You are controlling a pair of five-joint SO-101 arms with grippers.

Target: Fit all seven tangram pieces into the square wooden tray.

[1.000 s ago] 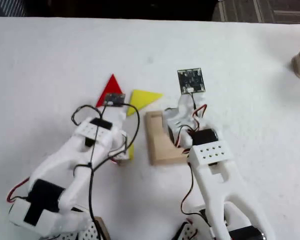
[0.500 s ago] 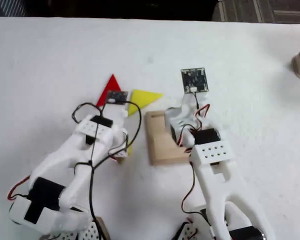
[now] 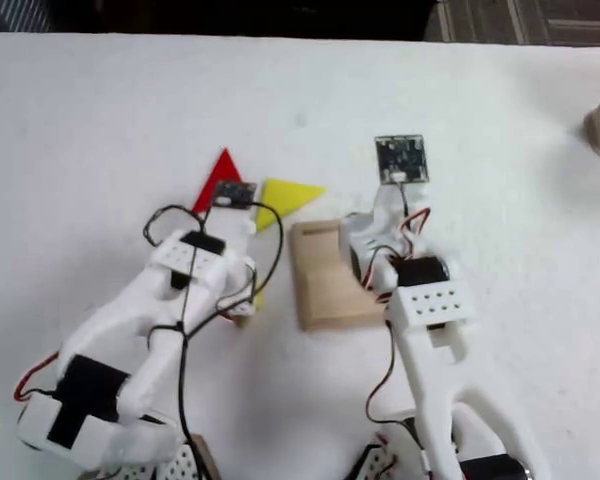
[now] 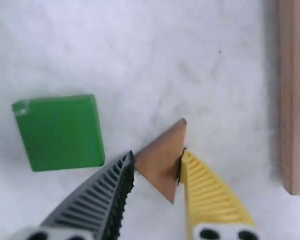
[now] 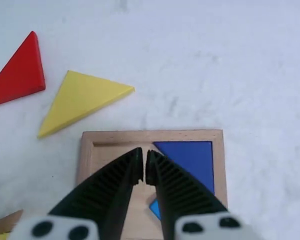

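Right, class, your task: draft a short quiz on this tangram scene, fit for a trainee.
1. True or false: the yellow triangle lies inside the wooden tray.
2. Which piece is the left end effector shut on? A) green square B) brown triangle C) red triangle
3. Fill in: the flat piece lying in the tray is ____ in colour.

Key: 1 false, it lies on the table outside the tray; 2 B; 3 blue.

One tray (image 5: 150,134), one green square (image 4: 60,131), three loose triangles (image 5: 20,72) (image 5: 80,100) (image 4: 160,160).
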